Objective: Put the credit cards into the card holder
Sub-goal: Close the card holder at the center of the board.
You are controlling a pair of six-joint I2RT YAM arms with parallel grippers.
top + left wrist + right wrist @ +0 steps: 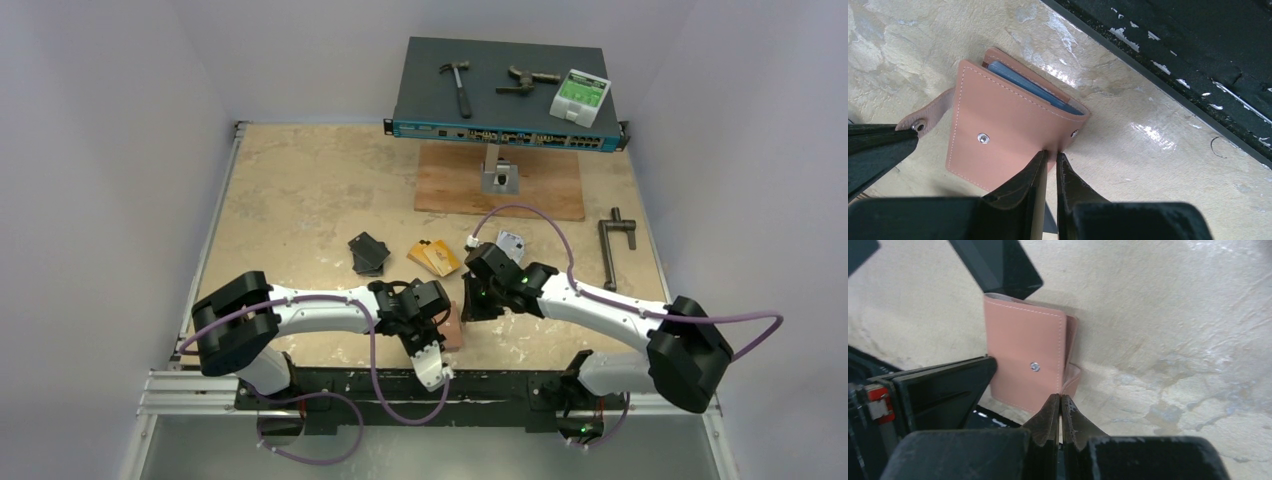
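Now left jaws pinch the stitched, salmon-pink leather-look card holder (998, 117); right jaws closed on its strap.

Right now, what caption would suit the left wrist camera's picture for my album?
Left gripper pinches the edge of a salmon-pink card holder, a blue-grey card showing in its slot.

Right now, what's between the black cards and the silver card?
The orange cards, then a cable's white plug; seen in the top view.
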